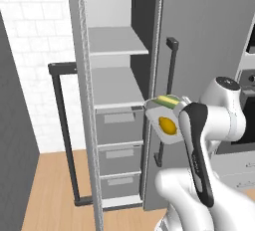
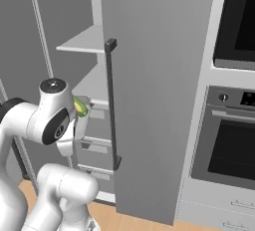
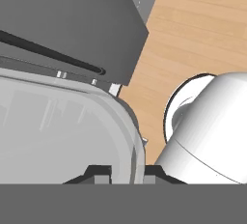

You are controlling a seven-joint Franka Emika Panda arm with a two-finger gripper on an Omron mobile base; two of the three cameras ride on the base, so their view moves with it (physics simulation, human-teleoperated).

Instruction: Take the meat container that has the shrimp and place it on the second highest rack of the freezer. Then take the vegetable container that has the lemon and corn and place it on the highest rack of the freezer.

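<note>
The vegetable container (image 1: 164,120), a clear tray, is held off the floor in front of the open freezer (image 1: 117,100), level with the top drawer (image 1: 118,124). It is tilted steeply on edge. The lemon (image 1: 167,125) lies inside it, with the green-husked corn (image 1: 167,100) along its upper side. In the right base view the container (image 2: 82,113) is seen edge-on beside the arm's wrist, the corn (image 2: 80,107) showing as a green patch.

The gripper (image 3: 126,174) is clenched on the container's rim (image 3: 137,143), one finger on either side of the clear wall.

The highest rack (image 1: 117,43) and the shelf below it (image 1: 117,88) sit above the container. Three drawers are stacked beneath. The closed fridge door (image 2: 159,90) with its dark bar handle (image 2: 112,103) stands just right of the tray. A wall oven (image 2: 231,135) is further right. The wooden floor (image 3: 193,35) lies below.
</note>
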